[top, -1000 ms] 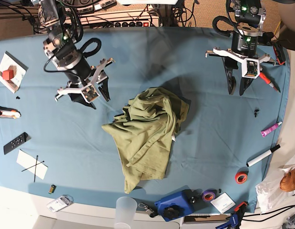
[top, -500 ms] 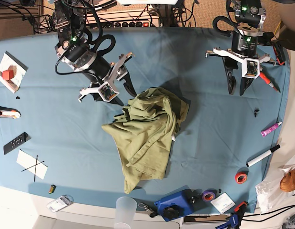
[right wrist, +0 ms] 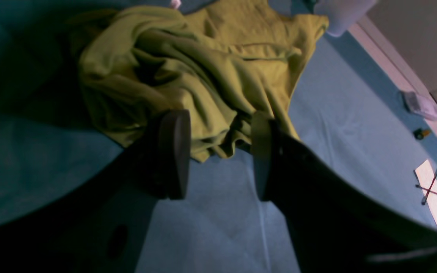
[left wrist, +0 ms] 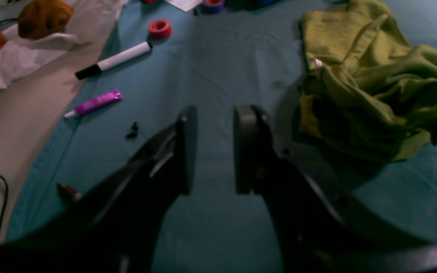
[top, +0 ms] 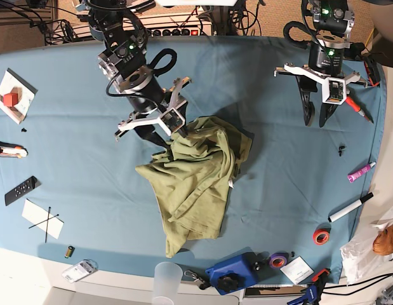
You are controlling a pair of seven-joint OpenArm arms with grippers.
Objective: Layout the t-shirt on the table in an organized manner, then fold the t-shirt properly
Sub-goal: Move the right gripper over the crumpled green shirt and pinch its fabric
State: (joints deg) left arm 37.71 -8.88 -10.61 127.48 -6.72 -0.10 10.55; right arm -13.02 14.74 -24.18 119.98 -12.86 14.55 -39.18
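The right gripper [top: 171, 134] hangs with jaws apart and empty at the upper edge of the crumpled t-shirt [top: 195, 178], mid-frame on the table [top: 279, 171]. The left gripper [top: 315, 119], upper right, is parted and empty; the shirt's collar is lost in folds

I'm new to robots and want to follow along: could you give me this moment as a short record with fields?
garment: crumpled olive-green fabric t-shirt, not laid out
surface: table under smooth blue cloth
right gripper: open, at the shirt's edge, holding nothing
left gripper: jaws apart, empty, off to the shirt's side
folding: not begun
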